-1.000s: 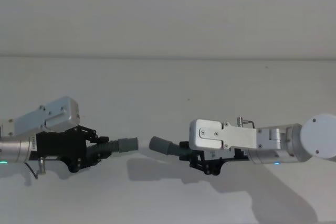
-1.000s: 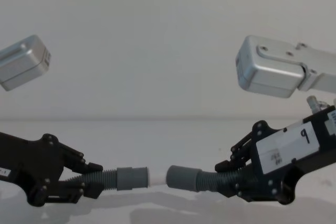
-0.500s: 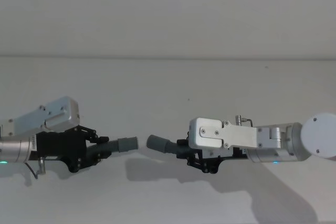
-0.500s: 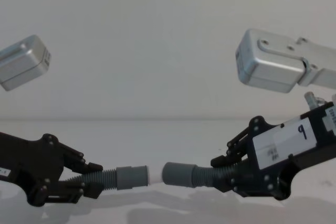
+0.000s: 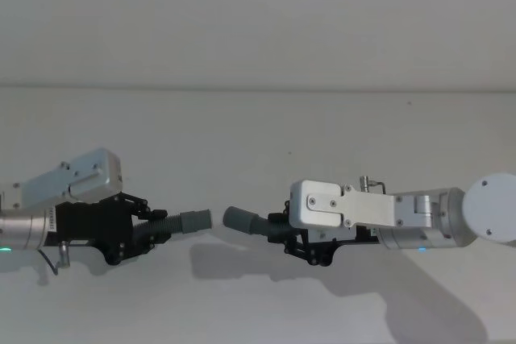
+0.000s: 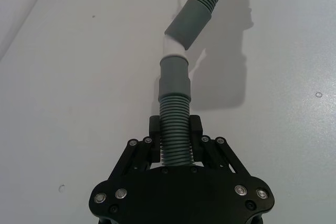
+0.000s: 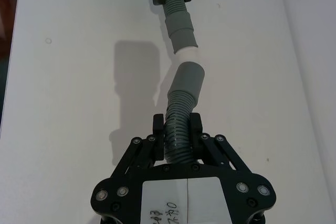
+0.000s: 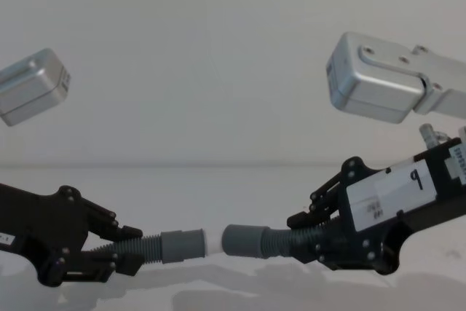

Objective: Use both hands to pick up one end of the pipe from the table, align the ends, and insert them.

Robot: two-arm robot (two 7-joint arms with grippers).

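The right claw (image 8: pixel 309 232), clamped on the darker hose (image 8: pixel 280 242), has slid its socket cuff (image 8: pixel 240 240) nearer the white spigot (image 8: pixel 212 243) — mouth almost touching it, not yet inserted — while the left claw (image 8: pixel 120 253) grips the lighter hose (image 8: pixel 149 248).

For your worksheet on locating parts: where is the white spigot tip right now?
In the chest view, the white spigot tip sits low at centre, on the left gripper's hose, just short of the socket cuff.

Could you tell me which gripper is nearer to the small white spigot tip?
Left. The left gripper holds the lighter hose that carries the white spigot. The right gripper grips the darker hose, its cuff lying between it and the spigot.
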